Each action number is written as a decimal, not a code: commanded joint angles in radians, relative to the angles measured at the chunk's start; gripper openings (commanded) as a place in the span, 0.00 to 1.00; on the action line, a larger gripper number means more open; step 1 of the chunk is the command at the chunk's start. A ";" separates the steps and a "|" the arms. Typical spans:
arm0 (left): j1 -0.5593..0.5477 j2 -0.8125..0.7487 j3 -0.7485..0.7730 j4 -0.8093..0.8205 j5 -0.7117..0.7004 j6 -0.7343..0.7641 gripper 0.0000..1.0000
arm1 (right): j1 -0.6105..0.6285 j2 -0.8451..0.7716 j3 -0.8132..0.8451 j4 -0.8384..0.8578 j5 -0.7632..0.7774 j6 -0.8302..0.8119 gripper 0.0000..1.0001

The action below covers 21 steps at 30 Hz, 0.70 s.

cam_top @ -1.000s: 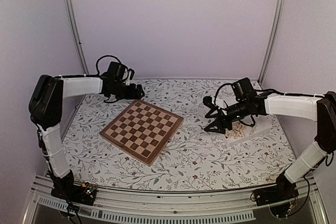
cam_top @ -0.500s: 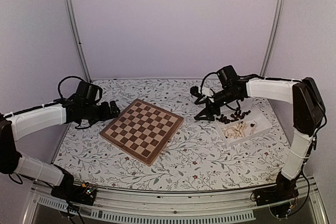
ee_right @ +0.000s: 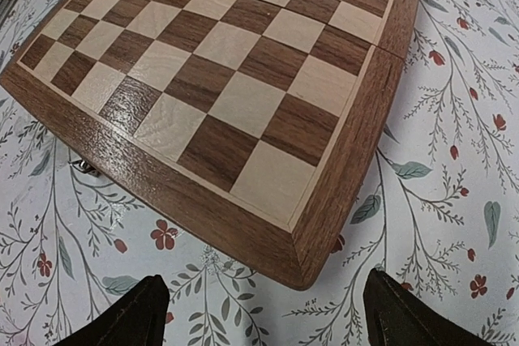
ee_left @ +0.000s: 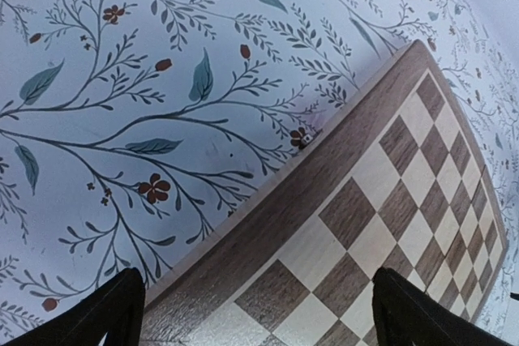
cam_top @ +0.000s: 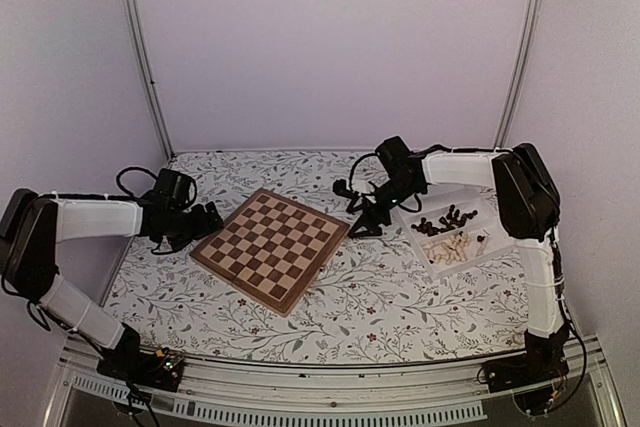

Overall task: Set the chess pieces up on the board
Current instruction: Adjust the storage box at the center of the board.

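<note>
White tray holds dark and cream chess pieces; board nearby.

The board lies flat and unfolded in front of me, turned cornerwise so it reads as a diamond. It has dark brown and cream checks inside a mid-brown border, with a fold seam across it. The chess pieces sit well apart from it, off to my right in a white tray — dark brown ones on the far side, pale cream ones nearer, jumbled together.
</note>
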 commanded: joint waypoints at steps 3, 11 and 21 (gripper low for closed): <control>0.014 0.140 0.044 0.117 0.022 0.013 0.99 | 0.033 0.104 0.104 -0.049 0.032 0.026 0.86; 0.011 0.348 0.199 0.164 0.152 0.104 0.97 | 0.085 0.154 0.114 -0.093 0.057 -0.005 0.83; -0.077 0.532 0.380 0.267 0.298 0.147 0.89 | 0.092 -0.002 -0.122 -0.101 0.129 0.039 0.73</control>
